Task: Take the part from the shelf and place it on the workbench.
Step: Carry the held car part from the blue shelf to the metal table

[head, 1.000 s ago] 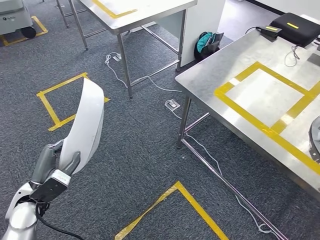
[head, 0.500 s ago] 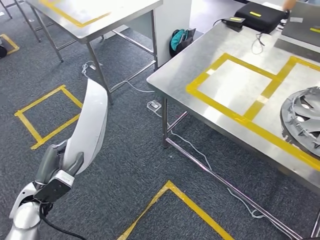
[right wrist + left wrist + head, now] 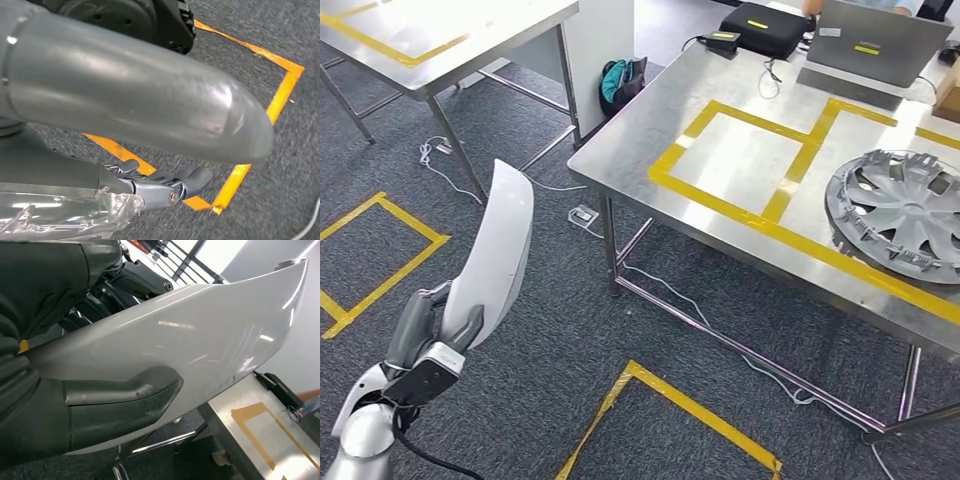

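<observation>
The part is a long, curved, glossy white panel (image 3: 497, 250). My left hand (image 3: 426, 340) grips its lower end at the lower left of the head view and holds it upright over the carpet. In the left wrist view the grey thumb (image 3: 124, 400) presses on the white panel (image 3: 196, 340). The steel workbench (image 3: 712, 170), marked with yellow tape rectangles, stands ahead to the right, apart from the panel. My right hand (image 3: 151, 115) hangs over the carpet with its fingers (image 3: 170, 185) apart and holds nothing.
A grey wheel cover (image 3: 901, 210) lies on the workbench's right part, with a laptop (image 3: 875, 45) and a black case (image 3: 761, 28) at its far edge. A second steel table (image 3: 433, 40) stands at the upper left. A teal bag (image 3: 622, 85), cables and yellow floor tape (image 3: 675, 410) are on the carpet.
The camera has swung right: the workbench has slid left and the wheel cover is now mostly in view. My left hand still holds the white panel the same way.
</observation>
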Available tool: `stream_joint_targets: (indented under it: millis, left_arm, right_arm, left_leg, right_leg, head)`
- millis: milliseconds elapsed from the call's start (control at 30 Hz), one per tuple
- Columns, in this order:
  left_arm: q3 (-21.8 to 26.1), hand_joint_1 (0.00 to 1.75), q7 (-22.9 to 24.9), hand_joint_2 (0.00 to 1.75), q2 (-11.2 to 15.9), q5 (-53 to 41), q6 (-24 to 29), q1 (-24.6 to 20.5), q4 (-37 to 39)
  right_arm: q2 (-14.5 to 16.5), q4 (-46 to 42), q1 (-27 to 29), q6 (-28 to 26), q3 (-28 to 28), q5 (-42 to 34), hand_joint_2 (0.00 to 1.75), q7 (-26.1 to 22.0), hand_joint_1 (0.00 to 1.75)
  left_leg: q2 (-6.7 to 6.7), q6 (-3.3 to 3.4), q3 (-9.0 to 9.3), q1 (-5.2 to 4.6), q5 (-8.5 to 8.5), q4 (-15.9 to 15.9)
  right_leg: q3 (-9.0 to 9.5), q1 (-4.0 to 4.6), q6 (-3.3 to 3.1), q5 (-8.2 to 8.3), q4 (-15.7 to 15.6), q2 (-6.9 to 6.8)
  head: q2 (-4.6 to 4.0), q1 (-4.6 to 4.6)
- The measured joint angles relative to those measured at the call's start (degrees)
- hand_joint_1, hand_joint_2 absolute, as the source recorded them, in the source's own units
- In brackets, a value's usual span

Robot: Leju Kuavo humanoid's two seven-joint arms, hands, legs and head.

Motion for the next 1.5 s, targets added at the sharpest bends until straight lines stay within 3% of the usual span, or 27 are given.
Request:
stream_joint_targets:
  millis: [67,100,133,167,200,267,333,367,433,500,567,600,633,667,733,800,867,933,967,1033,1100,1167,1200,1267,1333,1433,1500]
  left_arm:
    - [0.0,1.75,0.0,1.75,0.2,0.0,-0.4,0.2,0.0]
    - [0.0,1.75,0.1,1.75,0.3,-0.1,-0.6,0.2,0.0]
    - [0.0,1.75,0.1,1.75,0.4,-0.2,-0.9,0.2,0.0]
    - [-0.1,1.75,0.1,1.75,0.5,-0.3,-1.1,0.1,0.0]
    - [-0.2,1.75,0.2,1.75,0.6,-0.5,-1.4,-0.1,0.0]
    - [-0.5,1.75,0.3,1.75,0.8,-0.9,-1.7,-0.6,0.0]
    - [-0.7,1.75,0.5,1.75,1.2,-1.3,-1.9,-1.2,0.0]
    - [-0.8,1.75,0.6,1.75,1.3,-1.4,-1.9,-1.5,0.0]
    - [-1.1,1.75,0.9,1.75,1.5,-1.5,-2.0,-2.0,0.0]
    - [-1.3,1.75,1.0,1.75,1.6,-1.6,-2.1,-2.3,0.0]
    - [-1.4,1.75,1.1,1.75,1.9,-1.8,-2.1,-2.4,0.0]
    - [-1.4,1.75,1.2,1.75,2.1,-1.9,-2.2,-2.5,0.0]
    - [-1.6,1.75,1.4,1.75,2.2,-2.1,-2.3,-2.6,0.0]
    - [-1.7,1.75,1.7,1.75,2.3,-2.2,-2.4,-2.8,0.1]
    - [-2.1,1.75,2.3,1.75,2.3,-2.4,-2.6,-3.5,0.1]
    - [-2.3,1.75,3.2,1.75,2.4,-2.4,-2.8,-4.3,0.1]
    - [-2.5,1.75,4.2,1.75,2.5,-2.4,-3.0,-4.9,0.1]
    - [-2.8,1.75,4.8,1.75,2.5,-2.5,-3.2,-5.3,0.1]
    - [-3.1,1.75,5.1,1.75,2.5,-2.5,-3.3,-5.6,0.1]
    - [-3.6,1.75,5.5,1.75,2.5,-2.5,-3.5,-6.1,0.1]
    - [-3.9,1.75,6.1,1.75,2.7,-2.6,-3.6,-6.2,0.2]
    - [-4.3,1.75,6.7,1.75,2.7,-2.6,-3.7,-6.4,0.3]
    - [-4.5,1.75,6.9,1.75,2.7,-2.6,-3.7,-6.5,0.4]
    - [-4.9,1.75,7.3,1.75,2.7,-2.7,-3.7,-6.9,0.6]
    - [-5.2,1.75,7.4,1.75,2.7,-2.8,-3.7,-7.3,0.7]
    - [-5.4,1.75,7.4,1.75,2.9,-2.8,-3.7,-7.8,0.8]
    - [-5.5,1.75,7.4,1.75,2.9,-2.8,-3.7,-8.0,0.9]
  right_arm:
    - [0.0,0.2,-0.2,0.0,0.1,0.4,0.00,-0.1,0.00]
    - [0.0,0.2,-0.3,0.2,0.2,0.8,0.00,0.0,0.00]
    - [0.0,0.2,-0.3,0.5,0.3,1.1,0.00,0.1,0.00]
    - [0.0,0.3,-0.3,0.8,0.3,1.6,0.00,0.2,0.00]
    - [0.0,0.3,-0.2,1.0,0.3,2.0,0.00,0.3,0.00]
    - [0.0,0.3,-0.3,1.2,0.3,2.6,0.00,0.2,0.00]
    - [0.0,0.4,-0.6,1.2,0.4,3.1,0.00,-0.2,0.00]
    - [0.0,0.5,-0.7,1.1,0.4,3.2,0.00,-0.4,0.00]
    - [0.0,0.6,-0.8,1.1,0.4,3.3,0.00,-0.5,0.00]
    - [0.0,0.7,-0.8,1.0,0.4,3.3,0.00,-0.6,0.00]
    - [0.0,0.7,-0.9,1.1,0.4,3.5,0.00,-0.6,0.00]
    - [0.0,0.7,-0.9,1.2,0.4,3.6,0.00,-0.6,0.00]
    - [0.0,0.7,-1.0,1.4,0.4,3.7,0.00,-0.6,0.00]
    - [0.0,0.7,-1.0,1.5,0.4,3.9,0.00,-0.5,0.00]
    - [0.0,0.7,-1.0,1.9,0.4,4.2,0.00,-0.4,0.00]
    - [0.0,0.7,-1.0,2.3,0.3,4.4,0.00,-0.2,0.00]
    - [0.0,0.7,-1.0,2.7,0.3,4.7,0.00,-0.1,0.00]
    - [0.0,0.7,-0.8,2.9,0.2,5.0,0.00,-0.1,0.00]
    - [0.0,0.7,-0.7,3.0,0.1,5.2,0.00,-0.2,0.00]
    - [-0.1,0.7,-0.8,3.4,-0.2,6.2,0.00,-0.8,0.00]
    - [-0.5,1.0,-1.3,4.3,-0.6,7.9,0.00,-2.1,0.00]
    - [-1.0,1.7,-1.8,4.9,-1.4,9.5,0.00,-3.3,0.00]
    - [-1.3,2.0,-2.0,5.1,-1.7,10.2,0.00,-3.8,0.00]
    - [-1.8,2.6,-2.1,5.4,-2.4,11.0,0.00,-4.5,0.00]
    - [-2.1,3.1,-2.3,5.5,-2.9,11.5,0.00,-4.9,0.00]
    - [-2.2,3.8,-2.6,5.5,-3.5,11.6,0.00,-5.2,0.00]
    - [-2.3,4.0,-2.8,5.5,-3.8,11.6,0.00,-5.2,0.00]
  left_leg:
    - [1.32,0.52,0.02,-0.14,-0.07,-0.1]
    - [2.03,0.63,0.02,-0.25,-0.12,0.0]
    - [2.70,0.68,0.05,-0.33,-0.17,0.0]
    - [3.33,0.68,0.10,-0.36,-0.21,0.0]
    - [3.94,0.62,0.21,-0.38,-0.28,0.0]
    - [4.99,0.27,0.55,-0.53,-0.53,0.1]
    - [5.85,-0.29,0.86,-0.88,-0.76,0.2]
    - [6.26,-0.59,0.94,-1.02,-0.76,0.1]
    - [6.95,-1.25,1.07,-0.89,-0.75,0.0]
    - [5.31,-1.92,0.42,-0.63,-2.19,1.7]
    - [2.64,-2.32,-2.41,-0.49,-5.70,7.9]
    - [2.01,-2.38,-4.41,-0.48,-7.44,12.0]
    - [1.75,-2.38,-6.03,-0.47,-8.35,15.2]
    - [1.63,-2.33,-6.84,-0.47,-8.14,16.5]
    - [1.21,-2.12,-5.20,-0.40,-4.66,12.4]
    - [-1.10,-1.92,-1.58,-0.02,-1.20,4.5]
    - [-2.92,-1.59,0.17,0.15,-0.41,0.4]
    - [-2.20,-0.90,0.24,0.03,-0.41,0.1]
    - [-1.60,-0.46,0.30,0.06,-0.30,-0.1]
    - [-0.19,0.32,0.43,0.16,-0.14,-0.4]
    - [1.26,0.71,0.46,-0.11,-0.23,-0.4]
    - [2.61,0.84,0.53,-0.35,-0.34,-0.3]
    - [3.11,0.82,0.64,-0.41,-0.42,-0.3]
    - [3.86,0.61,1.05,-0.46,-0.68,-0.3]
    - [4.36,0.17,1.33,-0.74,-0.95,-0.2]
    - [4.76,-0.59,1.44,-0.92,-0.89,-0.3]
    - [4.16,-1.22,1.17,-0.75,-1.67,0.5]
  right_leg:
    - [-3.22,0.08,0.32,-3.87,7.1,-3.23]
    - [-5.05,0.03,0.45,-5.64,11.1,-3.98]
    - [-6.17,-0.02,0.54,-6.47,13.7,-4.23]
    - [-6.22,-0.04,0.59,-6.17,14.1,-4.34]
    - [-5.02,-0.05,0.59,-4.85,12.1,-4.56]
    - [-0.43,0.04,0.46,-1.41,3.9,-6.48]
    - [2.66,0.14,0.03,0.27,-1.5,-8.06]
    - [2.88,0.23,-0.25,0.32,-2.1,-8.10]
    - [2.66,0.20,-0.97,0.69,-2.2,-6.77]
    - [2.61,-0.04,-1.71,1.04,-2.4,-5.53]
    - [2.61,-0.22,-2.16,1.19,-2.5,-4.24]
    - [2.59,-0.21,-2.27,1.20,-2.5,-3.54]
    - [2.58,-0.20,-2.33,1.20,-2.5,-2.77]
    - [2.59,-0.19,-2.33,1.22,-2.5,-2.00]
    - [2.67,-0.23,-2.22,1.29,-2.5,-0.53]
    - [2.52,-0.22,-1.84,1.40,-2.4,0.88]
    - [2.06,-0.25,-1.12,1.64,-2.5,2.13]
    - [1.56,-0.46,-0.27,1.99,-2.9,3.19]
    - [1.26,-0.43,0.06,1.87,-2.7,2.70]
    - [-0.60,-0.17,0.51,-0.13,0.6,-0.31]
    - [-4.34,-0.06,0.71,-3.87,8.4,-3.55]
    - [-6.98,-0.10,0.77,-5.50,13.9,-4.33]
    - [-6.56,-0.10,0.72,-4.61,13.3,-4.41]
    - [-2.46,-0.06,0.51,-0.87,5.9,-4.93]
    - [1.57,0.14,0.09,1.36,-1.0,-5.73]
    - [2.35,0.37,-0.77,1.49,-2.6,-5.51]
    - [2.38,0.19,-1.44,1.63,-2.8,-5.04]
  head:
    - [0.00,0.37]
    - [0.00,0.40]
    - [0.00,0.39]
    - [0.00,0.40]
    - [0.00,0.40]
    - [0.00,0.44]
    - [0.00,0.39]
    - [0.00,0.37]
    - [0.00,0.32]
    - [0.00,0.22]
    - [0.00,0.04]
    - [0.00,0.00]
    - [0.00,-0.02]
    - [0.00,-0.02]
    - [0.00,-0.02]
    - [0.00,0.01]
    - [0.00,0.03]
    - [0.00,0.02]
    - [0.00,0.11]
    - [0.00,0.48]
    - [0.00,0.74]
    - [0.00,0.72]
    - [0.00,0.72]
    - [0.00,0.73]
    - [0.00,0.69]
    - [0.00,0.62]
    - [0.00,0.56]
